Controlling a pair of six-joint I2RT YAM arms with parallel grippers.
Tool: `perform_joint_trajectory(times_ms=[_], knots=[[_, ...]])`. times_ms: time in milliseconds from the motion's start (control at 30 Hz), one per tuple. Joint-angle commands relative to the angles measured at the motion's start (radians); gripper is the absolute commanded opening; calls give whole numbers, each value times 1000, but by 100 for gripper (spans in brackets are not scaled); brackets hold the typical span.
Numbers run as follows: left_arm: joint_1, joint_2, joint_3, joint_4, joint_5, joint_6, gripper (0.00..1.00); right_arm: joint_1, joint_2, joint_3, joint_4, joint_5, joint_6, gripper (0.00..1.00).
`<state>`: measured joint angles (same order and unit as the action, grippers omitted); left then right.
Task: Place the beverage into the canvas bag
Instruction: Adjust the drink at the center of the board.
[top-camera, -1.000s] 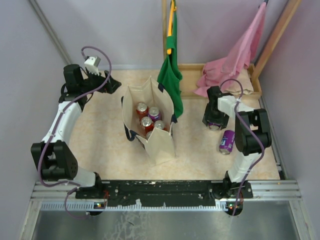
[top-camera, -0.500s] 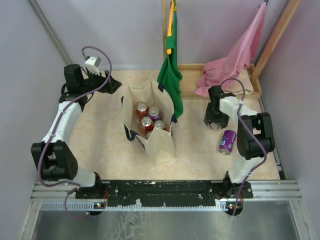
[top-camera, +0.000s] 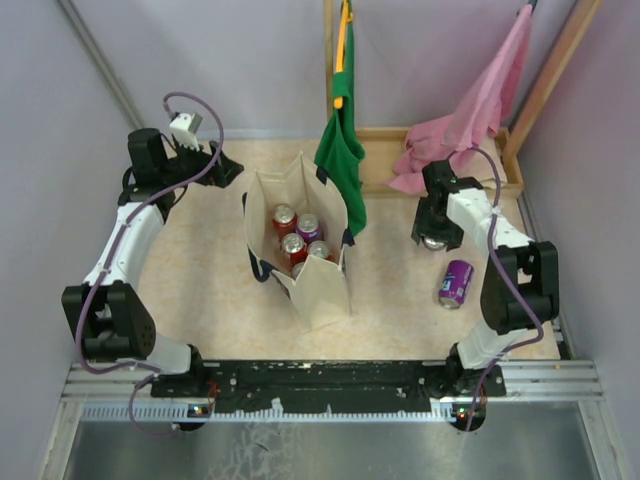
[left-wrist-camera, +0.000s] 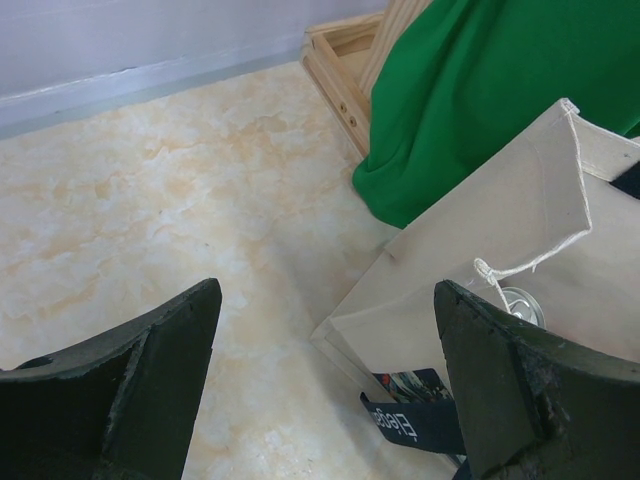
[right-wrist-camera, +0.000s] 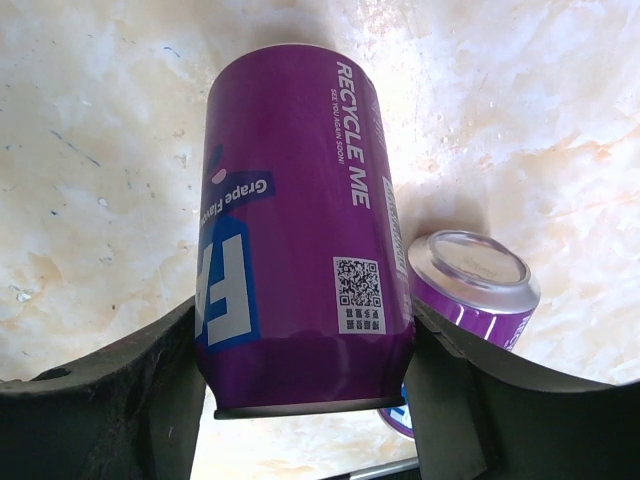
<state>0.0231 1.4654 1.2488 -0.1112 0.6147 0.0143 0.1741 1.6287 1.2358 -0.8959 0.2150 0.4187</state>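
The cream canvas bag with navy handles stands open mid-table, holding several red and purple cans. My right gripper is shut on a purple grape can at the far right, held above the tabletop. A second purple can lies on its side on the table nearer the front; it also shows in the right wrist view. My left gripper is open and empty, at the back left beside the bag.
A green cloth bag hangs behind the canvas bag. A pink cloth bag drapes over a wooden frame at the back right. Purple walls close in both sides.
My right gripper has risen a little with the purple can in it. The left arm has not moved.
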Motion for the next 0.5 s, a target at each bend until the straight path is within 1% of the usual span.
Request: perform_joint_trajectory(times_ms=[0, 233, 333, 367, 467], knots=[[-5, -19, -2, 37, 29, -11, 93, 5, -57, 63, -12, 10, -18, 12], [-6, -23, -1, 40, 25, -13, 93, 5, -22, 147, -22, -2, -19, 10], [-7, -30, -11, 38, 23, -14, 93, 5, 14, 205, -66, -28, -23, 10], [-6, -32, -13, 39, 21, -14, 93, 5, 55, 229, -93, -45, -23, 10], [-7, -39, -22, 39, 19, -15, 93, 5, 113, 278, -150, -91, -31, 10]])
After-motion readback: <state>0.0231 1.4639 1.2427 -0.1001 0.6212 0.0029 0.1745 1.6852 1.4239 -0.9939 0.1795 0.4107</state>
